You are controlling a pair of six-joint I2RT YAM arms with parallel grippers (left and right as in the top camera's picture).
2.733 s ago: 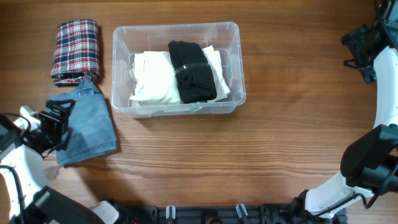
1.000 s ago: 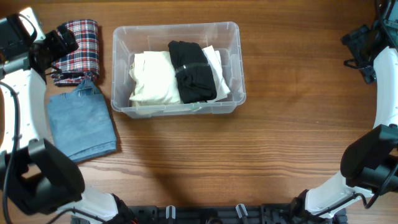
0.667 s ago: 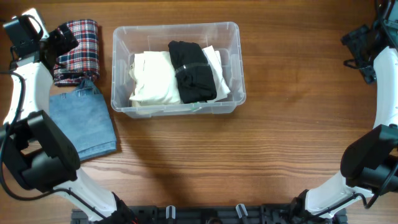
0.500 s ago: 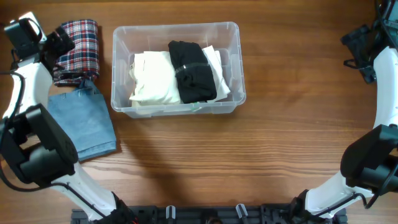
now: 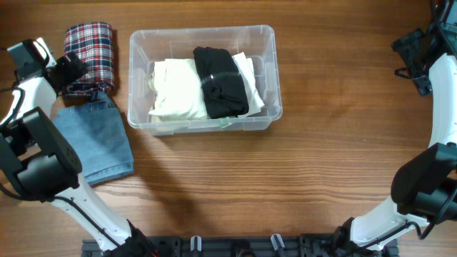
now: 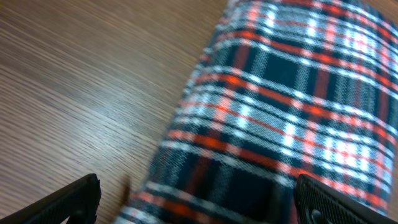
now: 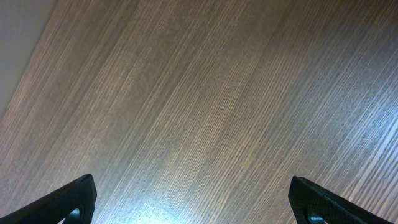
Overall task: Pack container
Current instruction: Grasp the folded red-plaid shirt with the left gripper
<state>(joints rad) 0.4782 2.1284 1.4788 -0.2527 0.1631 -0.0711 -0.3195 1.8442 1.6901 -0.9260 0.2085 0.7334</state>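
L gripper [image 6: 199, 208], R gripper [image 7: 193, 200] wide open, empty — container [image 5: 202, 31] label [image 5: 224, 123] illegible.

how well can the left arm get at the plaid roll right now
Probably yes. The left gripper is open at the side of the plaid roll, and the cloth fills its wrist view between the fingers. Nothing lies on top of the roll; the folded jeans lie at its end, not across it.

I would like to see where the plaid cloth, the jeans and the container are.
plaid cloth [image 5: 93, 50], overhead view, middle of the folded bundle
jeans [image 5: 100, 143], overhead view, centre of the folded denim
container [image 5: 202, 29], overhead view, far rim
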